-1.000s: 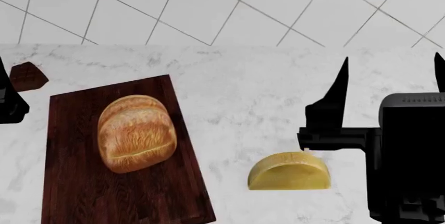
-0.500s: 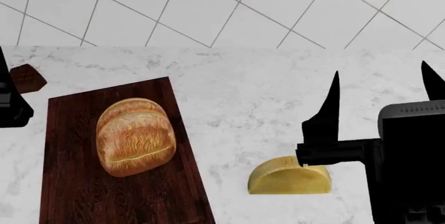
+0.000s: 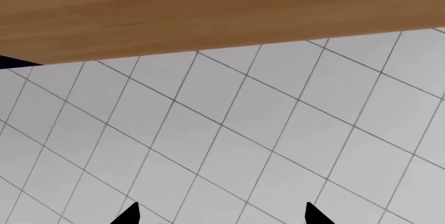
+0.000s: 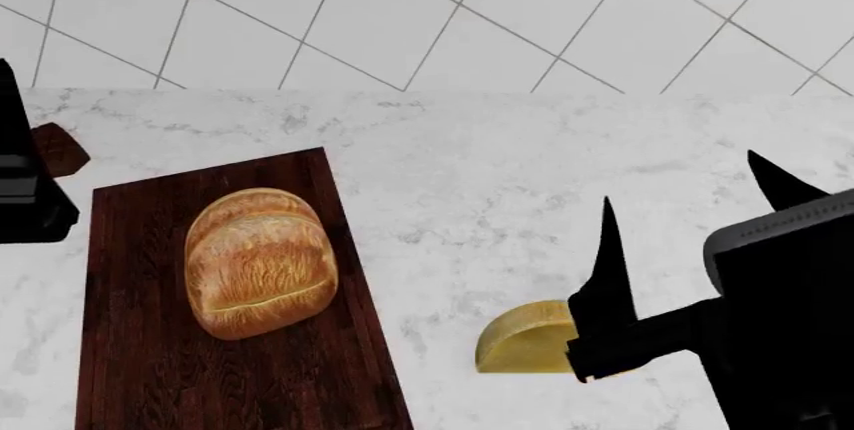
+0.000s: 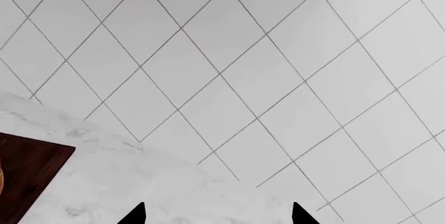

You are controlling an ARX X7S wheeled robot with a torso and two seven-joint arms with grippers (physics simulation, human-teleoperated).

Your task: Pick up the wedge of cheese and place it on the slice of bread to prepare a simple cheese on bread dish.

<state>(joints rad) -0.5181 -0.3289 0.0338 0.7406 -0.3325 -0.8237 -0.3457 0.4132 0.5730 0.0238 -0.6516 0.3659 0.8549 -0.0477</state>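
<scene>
Cheese wedge (image 4: 527, 348) half hidden behind right gripper (image 4: 687, 215), fingers spread

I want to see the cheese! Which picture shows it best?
The head view: the cheese lies on the counter, partly behind the right gripper. The two wrist views show none of it, mostly wall tiles.

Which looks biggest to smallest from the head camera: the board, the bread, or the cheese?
1. The wooden board, by far.
2. The bread lying on it.
3. The cheese, though the right arm hides part of it, so its full size is unsure.
</scene>
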